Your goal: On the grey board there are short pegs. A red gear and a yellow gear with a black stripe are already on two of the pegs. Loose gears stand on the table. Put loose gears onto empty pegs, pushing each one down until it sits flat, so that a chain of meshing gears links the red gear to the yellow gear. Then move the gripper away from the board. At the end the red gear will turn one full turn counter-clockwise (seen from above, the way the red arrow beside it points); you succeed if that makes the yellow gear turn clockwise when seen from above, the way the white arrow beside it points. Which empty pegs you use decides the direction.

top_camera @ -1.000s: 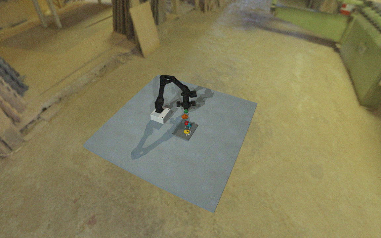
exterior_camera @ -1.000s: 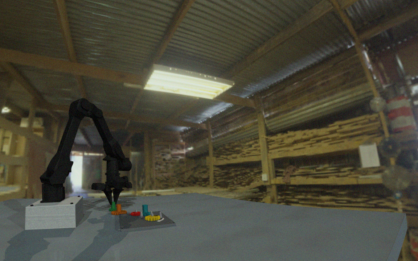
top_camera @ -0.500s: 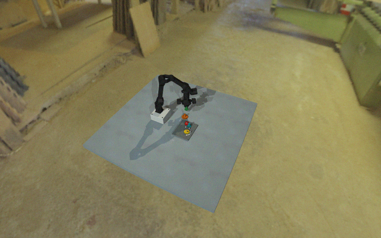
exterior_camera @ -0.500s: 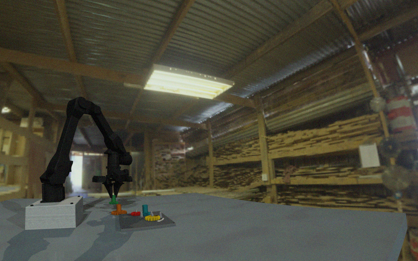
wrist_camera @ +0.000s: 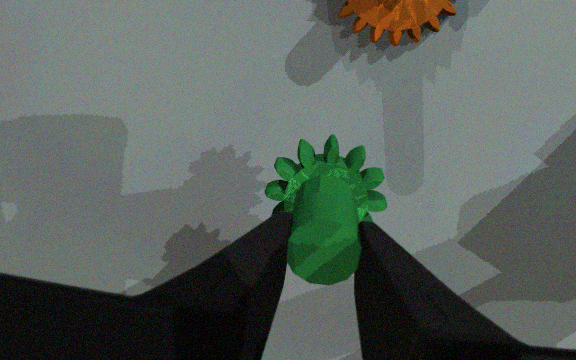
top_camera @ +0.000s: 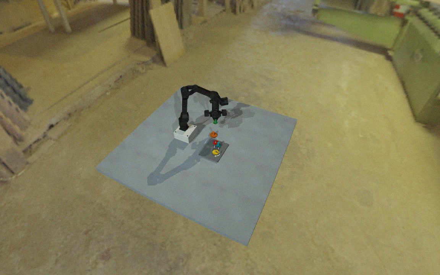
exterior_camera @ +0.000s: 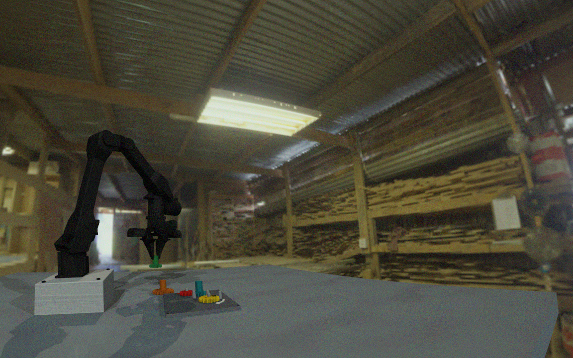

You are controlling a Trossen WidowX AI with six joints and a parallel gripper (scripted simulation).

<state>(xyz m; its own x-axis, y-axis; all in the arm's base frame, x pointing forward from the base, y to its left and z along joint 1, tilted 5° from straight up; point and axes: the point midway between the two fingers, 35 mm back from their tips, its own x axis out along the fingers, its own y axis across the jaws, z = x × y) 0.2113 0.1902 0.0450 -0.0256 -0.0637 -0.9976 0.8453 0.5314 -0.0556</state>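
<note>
My gripper (top_camera: 215,119) (exterior_camera: 155,255) (wrist_camera: 324,230) is shut on the handle of the green gear (top_camera: 215,122) (exterior_camera: 155,263) (wrist_camera: 331,165) and holds it upright above the table. The orange gear (top_camera: 213,135) (exterior_camera: 163,291) (wrist_camera: 395,22) stands on the table between the held gear and the grey board (top_camera: 206,152) (exterior_camera: 181,307). The red gear (top_camera: 215,142) (exterior_camera: 185,293) sits on the board's near-robot side. The teal gear (top_camera: 218,145) (exterior_camera: 199,288) is on the board between red and yellow; whether it sits flat is too small to tell. The yellow gear (top_camera: 215,152) (exterior_camera: 209,299) is on its peg.
The robot's white base (top_camera: 184,133) (exterior_camera: 69,294) stands on the blue-grey table (top_camera: 194,191) (exterior_camera: 346,320), to the left of the board in the top and exterior views. Short grey pegs stand close around the teal and yellow gears. A shadow on the table shows at the wrist view's right edge.
</note>
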